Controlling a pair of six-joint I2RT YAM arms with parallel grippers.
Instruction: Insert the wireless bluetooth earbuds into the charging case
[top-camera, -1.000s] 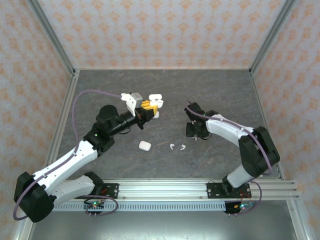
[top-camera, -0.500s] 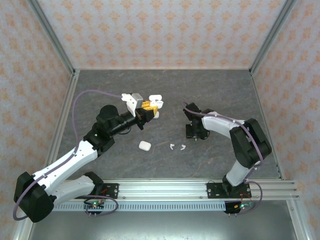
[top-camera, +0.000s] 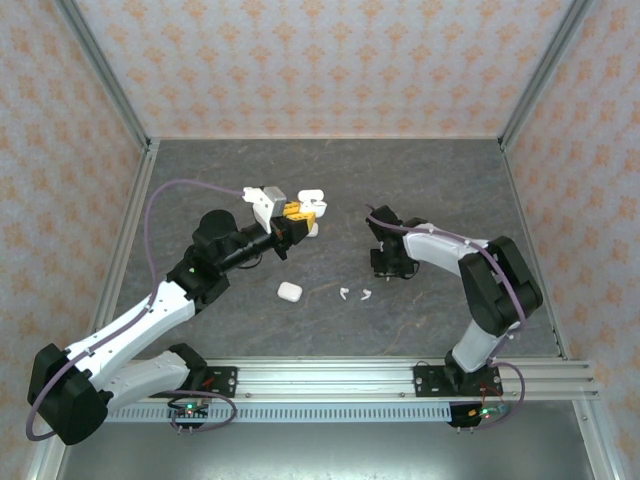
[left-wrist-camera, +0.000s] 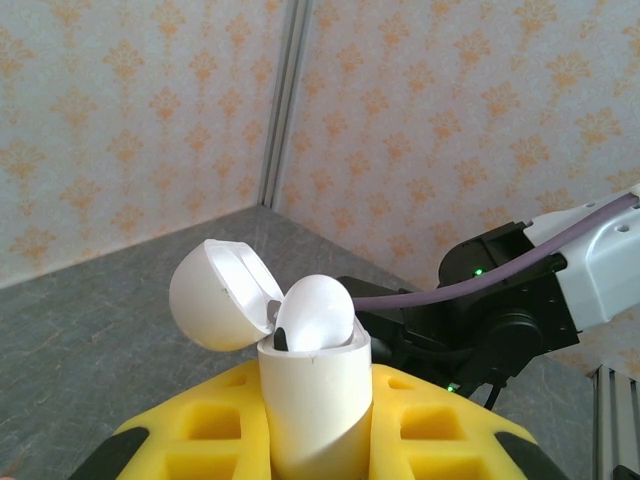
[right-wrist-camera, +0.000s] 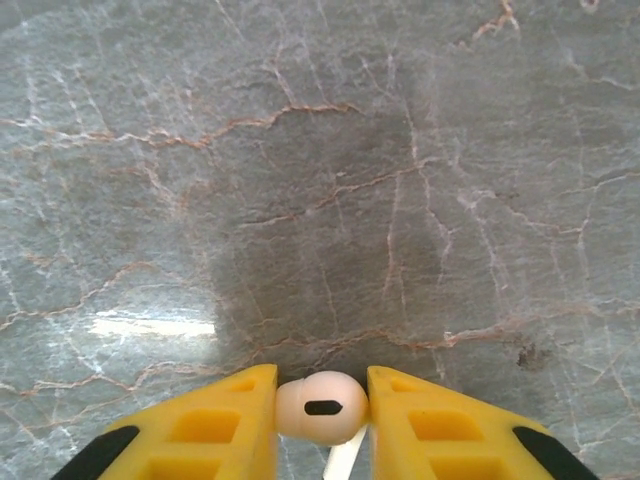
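Left gripper (top-camera: 297, 213): clamped on open case (left-wrist-camera: 315, 400), lid (left-wrist-camera: 215, 295) up. Right gripper (right-wrist-camera: 320, 398): pinching one earbud (right-wrist-camera: 322, 407) over the table (right-wrist-camera: 320, 150).

The right arm (top-camera: 495, 285) has pulled its elbow in toward the middle, and the right gripper (right-wrist-camera: 322, 400) has moved down a little and squeezed its fingers onto a small earbud (right-wrist-camera: 318, 408).

The table (top-camera: 330, 180) is grey marble with pale and rusty veins. The walls (top-camera: 320, 60) show orange ornaments on cream. The open case (left-wrist-camera: 315, 400) and closed case (top-camera: 289, 292) are white. The earbud (right-wrist-camera: 322, 406) is pale peach with a black oval; the fingers (right-wrist-camera: 215, 420) are yellow.
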